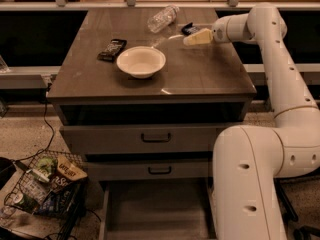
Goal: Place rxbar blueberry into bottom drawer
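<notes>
Gripper (190,39) by rxbar blueberry (188,28); bottle (162,18), bowl (141,61) nr.

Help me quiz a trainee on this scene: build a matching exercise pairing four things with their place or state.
Things: 1 rxbar blueberry; 2 bottom drawer; 3 plastic bottle; 4 gripper.
States: A pulled open, near the floor; B lying on its side; C dark blue, flat on the cabinet top; D pale, close beside the blue bar.
Pairs: 1-C; 2-A; 3-B; 4-D.

One high camera faces cabinet (200,76); gripper (189,39) far-right.
</notes>
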Robot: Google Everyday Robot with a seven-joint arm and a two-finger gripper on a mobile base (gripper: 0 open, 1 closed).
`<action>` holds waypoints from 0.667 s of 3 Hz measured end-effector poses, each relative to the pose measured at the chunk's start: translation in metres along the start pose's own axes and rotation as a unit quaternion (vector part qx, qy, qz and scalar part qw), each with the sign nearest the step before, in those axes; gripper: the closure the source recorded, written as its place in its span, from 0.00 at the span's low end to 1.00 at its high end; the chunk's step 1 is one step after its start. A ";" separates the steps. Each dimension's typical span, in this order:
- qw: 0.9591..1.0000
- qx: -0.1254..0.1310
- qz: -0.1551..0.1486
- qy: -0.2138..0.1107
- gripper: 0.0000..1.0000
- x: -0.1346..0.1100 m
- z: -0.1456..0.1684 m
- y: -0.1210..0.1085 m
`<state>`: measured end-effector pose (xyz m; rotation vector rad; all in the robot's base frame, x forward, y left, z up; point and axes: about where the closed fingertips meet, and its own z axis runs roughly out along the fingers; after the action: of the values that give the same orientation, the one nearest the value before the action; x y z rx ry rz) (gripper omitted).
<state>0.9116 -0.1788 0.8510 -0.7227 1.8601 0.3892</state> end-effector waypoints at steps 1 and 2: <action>1.000 -0.010 0.019 0.009 0.00 0.014 0.014 0.005; 0.999 -0.025 0.028 0.005 0.13 0.019 0.026 0.014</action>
<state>0.9159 -0.1593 0.8222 -0.7091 1.8887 0.4706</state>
